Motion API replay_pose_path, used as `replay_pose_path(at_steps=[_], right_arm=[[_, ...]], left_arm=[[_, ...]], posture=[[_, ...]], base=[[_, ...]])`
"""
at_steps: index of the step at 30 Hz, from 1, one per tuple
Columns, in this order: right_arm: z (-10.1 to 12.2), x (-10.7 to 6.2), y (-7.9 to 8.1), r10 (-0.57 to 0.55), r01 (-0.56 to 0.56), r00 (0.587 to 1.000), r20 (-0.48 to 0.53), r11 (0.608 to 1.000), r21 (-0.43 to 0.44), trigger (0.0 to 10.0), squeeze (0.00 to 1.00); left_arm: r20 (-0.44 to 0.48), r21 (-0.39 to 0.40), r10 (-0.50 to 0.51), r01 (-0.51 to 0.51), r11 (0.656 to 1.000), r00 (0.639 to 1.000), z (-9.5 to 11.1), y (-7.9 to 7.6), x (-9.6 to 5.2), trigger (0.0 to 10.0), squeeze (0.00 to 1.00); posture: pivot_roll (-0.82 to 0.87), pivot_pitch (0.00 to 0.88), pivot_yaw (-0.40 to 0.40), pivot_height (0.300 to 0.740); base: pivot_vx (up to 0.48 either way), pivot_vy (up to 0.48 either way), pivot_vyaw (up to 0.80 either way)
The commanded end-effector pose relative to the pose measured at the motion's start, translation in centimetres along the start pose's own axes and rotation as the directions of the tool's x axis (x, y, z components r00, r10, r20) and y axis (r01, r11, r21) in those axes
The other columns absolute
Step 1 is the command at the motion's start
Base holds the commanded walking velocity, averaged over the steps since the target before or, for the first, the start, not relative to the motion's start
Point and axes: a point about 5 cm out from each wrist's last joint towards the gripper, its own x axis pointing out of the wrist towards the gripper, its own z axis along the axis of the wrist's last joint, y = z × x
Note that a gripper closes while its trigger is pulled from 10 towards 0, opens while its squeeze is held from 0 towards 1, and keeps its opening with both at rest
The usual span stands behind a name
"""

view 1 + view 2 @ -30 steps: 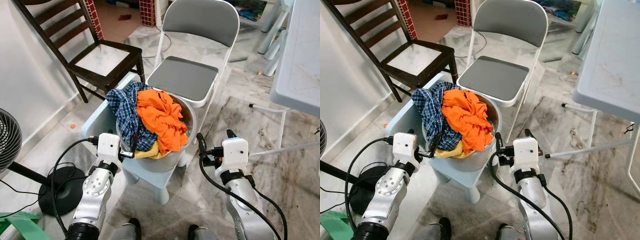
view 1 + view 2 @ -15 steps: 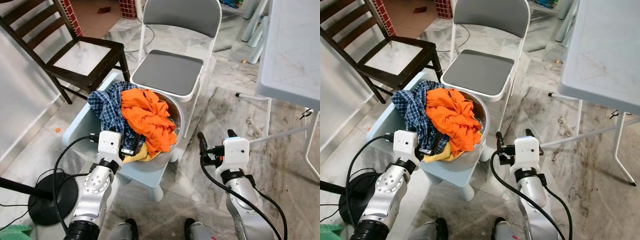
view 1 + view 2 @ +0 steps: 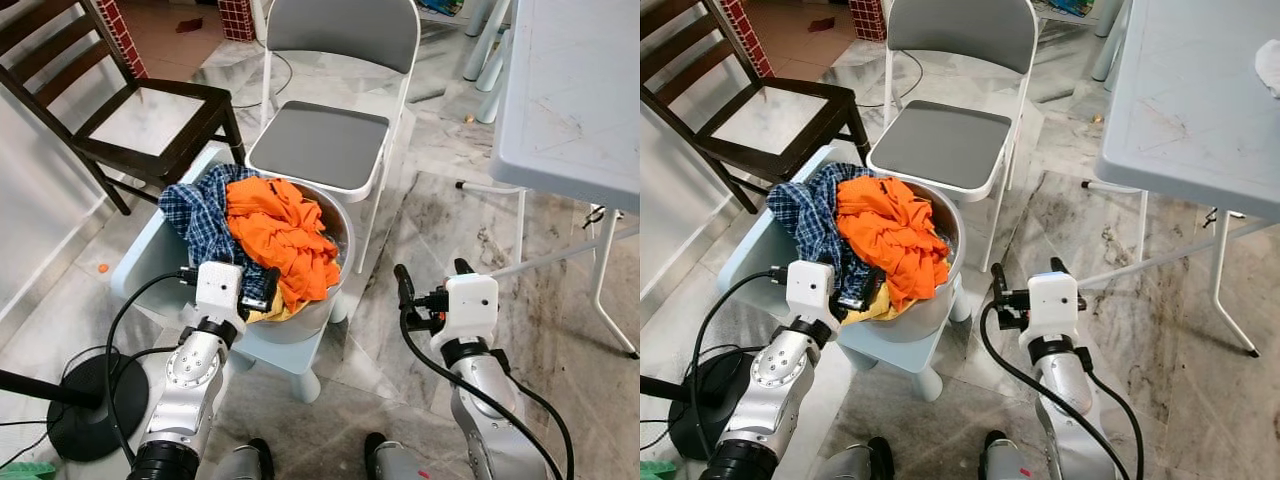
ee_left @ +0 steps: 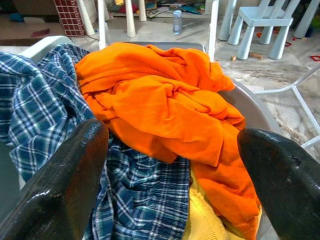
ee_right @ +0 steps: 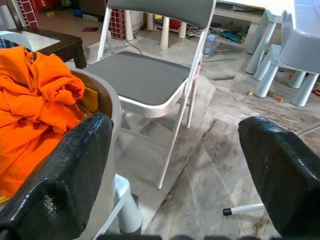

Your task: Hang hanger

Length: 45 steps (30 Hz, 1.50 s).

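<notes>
Orange and plaid laundry fills the metal basin [image 3: 340, 235] before me, no hanger visible, so with left tool [image 3: 262, 292] and right tool [image 3: 428, 290] both spread empty, I judge finding it comes next.

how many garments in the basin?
3 showing: a blue plaid shirt draped over the basin's left rim, an orange garment piled on top in the middle, and a yellow one underneath at the front. More may be buried below.
</notes>
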Motion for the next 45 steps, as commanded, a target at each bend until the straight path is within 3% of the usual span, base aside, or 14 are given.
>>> replay_pose_path(at_steps=[1, 8, 24, 34, 45], right_arm=[[0.2, -0.2, -0.1, -0.008, 0.008, 1.000, 0.004, 1.000, 0.003, 10.0, 0.00], [0.2, -0.2, -0.1, -0.008, 0.008, 1.000, 0.004, 1.000, 0.003, 10.0, 0.00], [0.1, -0.1, 0.2, 0.028, -0.028, 1.000, 0.011, 1.000, -0.012, 10.0, 0.00], [0.0, 1.5, 0.6, 0.067, -0.066, 0.998, 0.020, 0.998, -0.012, 10.0, 0.00], [-0.9, 1.2, 1.2, 0.104, -0.104, 0.994, 0.009, 0.994, -0.008, 10.0, 0.00]], left_arm=[[-0.010, 0.000, 0.006, -0.006, 1.000, 1.000, -0.4, 0.2, -0.4, 10.0, 0.00], [-0.010, 0.000, 0.006, -0.006, 1.000, 1.000, -0.4, 0.2, -0.4, 10.0, 0.00], [-0.005, 0.004, 0.012, -0.012, 1.000, 1.000, -0.6, 0.2, -0.6, 10.0, 0.00], [-0.002, 0.046, 0.108, -0.108, 0.993, 0.994, -0.4, 2.0, -0.9, 10.0, 0.00], [-0.028, 0.053, 0.142, -0.140, 0.989, 0.990, -1.5, 1.7, -1.9, 10.0, 0.00]], posture=[[0.04, 0.265, 0.027, 0.740], [0.04, 0.265, 0.027, 0.740], [0.07, 0.231, 0.000, 0.740], [0.13, 0.194, -0.013, 0.740], [0.17, 0.176, -0.030, 0.740]], base=[[0.000, 0.000, -0.49], [0.000, 0.000, -0.49], [0.297, 0.000, 0.00], [0.134, 0.000, 0.00], [0.000, 0.000, 0.00]])
